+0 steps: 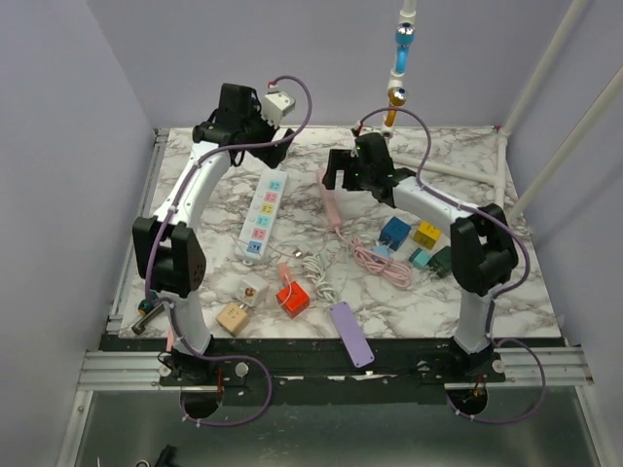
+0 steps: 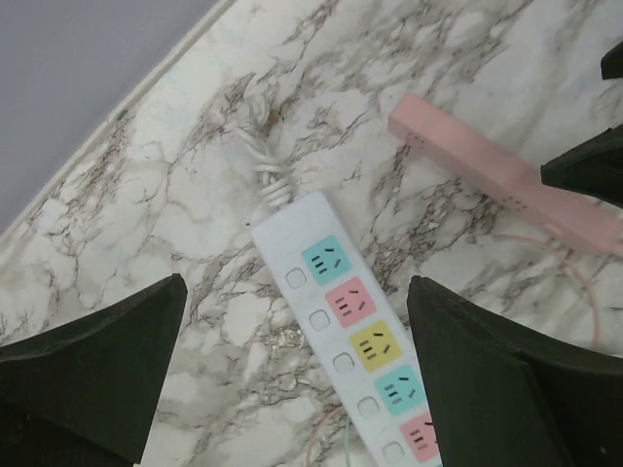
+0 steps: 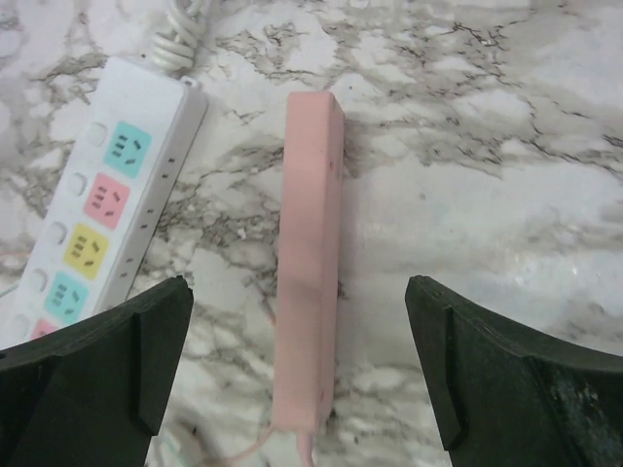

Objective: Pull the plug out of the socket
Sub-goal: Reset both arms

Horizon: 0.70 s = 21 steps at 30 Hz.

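L tool (image 2: 297, 292), R tool (image 3: 297, 287) both spread, empty. White strip (image 1: 266, 214), mid-frame: light, stiff, slick; prob. slides, so pin body. Plug not made out.

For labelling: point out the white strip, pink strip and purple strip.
white strip (image 2: 375, 346), left wrist view, on its yellow socket.
pink strip (image 3: 310, 263), right wrist view, middle of its body.
purple strip (image 1: 351, 334), top view, its middle.

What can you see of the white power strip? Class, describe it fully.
The white power strip is a long, plastic-looking bar lying flat on the marble table. A row of teal, pink and yellow sockets runs along it, each with a small square button beside it. A kinked white cord leaves one end.
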Available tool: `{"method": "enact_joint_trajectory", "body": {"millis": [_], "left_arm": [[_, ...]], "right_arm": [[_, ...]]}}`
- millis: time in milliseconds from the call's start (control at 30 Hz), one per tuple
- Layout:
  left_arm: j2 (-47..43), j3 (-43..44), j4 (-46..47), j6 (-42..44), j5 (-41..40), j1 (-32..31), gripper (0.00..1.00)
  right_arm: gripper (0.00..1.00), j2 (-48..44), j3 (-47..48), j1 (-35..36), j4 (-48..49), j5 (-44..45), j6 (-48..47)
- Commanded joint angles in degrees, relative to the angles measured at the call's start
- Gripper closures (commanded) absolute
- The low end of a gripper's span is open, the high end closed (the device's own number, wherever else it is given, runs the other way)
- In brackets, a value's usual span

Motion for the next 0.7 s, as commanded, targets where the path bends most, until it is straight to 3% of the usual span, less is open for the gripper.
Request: {"method": "enact_joint_trajectory", "body": {"millis": [0, 267, 500, 667], "left_arm": [[-10.1, -0.7, -4.3, -11.5, 6.9, 1.8, 0.01], [-27.4, -17.4, -5.3, -17.7, 14.1, 7.9, 0.02], [-39.0, -34.2, 0.3, -16.2, 9.2, 12.7, 0.01], [-39.5, -37.2, 0.0, -15.4, 12.0, 18.6, 0.01]], "right_arm": [[0.00, -12.3, -7.7, 0.0, 1.5, 1.7, 1.6], [0.00, -31.5, -20.8, -3.7, -4.7, 5.9, 3.9], [0.00, -41.2, -28.4, -19.7, -7.6, 3.1, 10.7], [0.00, -40.6, -29.3, -30.6, -9.7, 0.4, 14.5]]}}
